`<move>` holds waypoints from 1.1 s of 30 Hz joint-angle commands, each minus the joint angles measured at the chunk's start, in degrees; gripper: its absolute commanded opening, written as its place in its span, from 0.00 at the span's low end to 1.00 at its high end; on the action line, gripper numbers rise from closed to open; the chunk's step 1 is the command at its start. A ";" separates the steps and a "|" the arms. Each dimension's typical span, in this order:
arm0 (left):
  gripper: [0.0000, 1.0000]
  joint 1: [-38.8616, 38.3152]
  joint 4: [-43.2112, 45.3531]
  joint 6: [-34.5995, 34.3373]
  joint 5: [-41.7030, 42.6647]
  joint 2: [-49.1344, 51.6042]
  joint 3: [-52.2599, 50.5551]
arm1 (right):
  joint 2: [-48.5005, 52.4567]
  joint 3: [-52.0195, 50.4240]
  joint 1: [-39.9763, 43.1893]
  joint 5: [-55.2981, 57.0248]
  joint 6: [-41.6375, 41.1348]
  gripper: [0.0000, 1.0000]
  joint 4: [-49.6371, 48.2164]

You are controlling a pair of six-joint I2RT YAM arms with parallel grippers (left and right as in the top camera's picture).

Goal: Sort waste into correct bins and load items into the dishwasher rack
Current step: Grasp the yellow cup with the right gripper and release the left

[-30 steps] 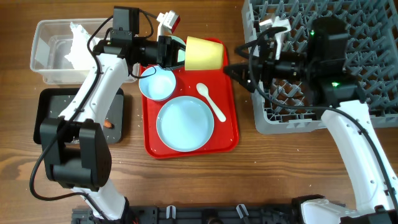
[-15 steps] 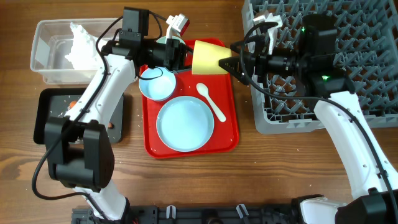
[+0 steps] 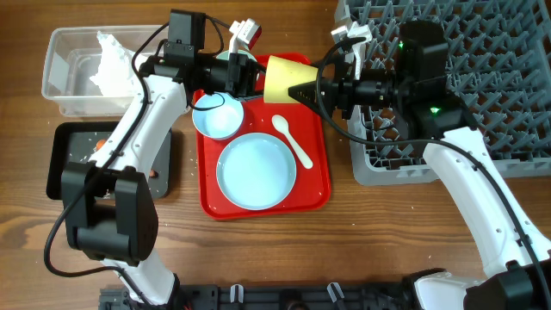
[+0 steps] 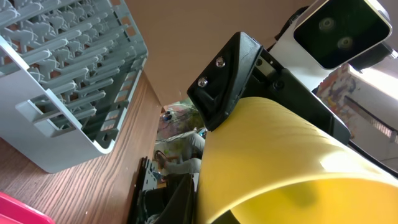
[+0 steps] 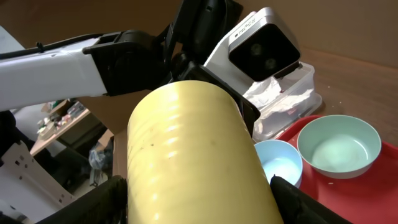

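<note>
My left gripper [image 3: 255,77] is shut on the mouth end of the small yellow cup [image 3: 286,77], which it holds on its side above the back of the red tray [image 3: 320,172]. My right gripper [image 3: 306,89] is open, with a finger on either side of the cup's base end [image 5: 193,155]. The cup fills the lower right of the left wrist view [image 4: 280,162]. On the tray lie a pale blue plate [image 3: 256,170], a pale blue bowl [image 3: 216,114] and a white spoon [image 3: 293,140]. A second bowl [image 5: 339,146] lies partly under my left arm. The grey rack [image 3: 491,77] is at the right.
A clear tub [image 3: 69,86] at the back left holds a crumpled white napkin [image 3: 108,60]. A black tray [image 3: 69,164] in front of it holds a small orange piece [image 3: 151,172]. My right arm lies over the rack's left side.
My right gripper moved left from the rack's edge until its fingers flank the cup's base. My left gripper shifted the cup slightly right, then stayed still.
</note>
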State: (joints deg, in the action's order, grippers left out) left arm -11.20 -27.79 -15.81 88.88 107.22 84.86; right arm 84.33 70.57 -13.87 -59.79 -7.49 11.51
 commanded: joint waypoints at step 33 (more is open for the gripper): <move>0.80 -0.15 1.42 -0.09 -15.63 -1.38 0.94 | -2.34 1.11 13.92 12.37 -3.02 0.45 18.25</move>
State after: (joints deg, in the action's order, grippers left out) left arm -11.20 -26.28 -16.25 78.72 107.22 85.14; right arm 84.27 70.72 -2.15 -55.55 -10.41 26.37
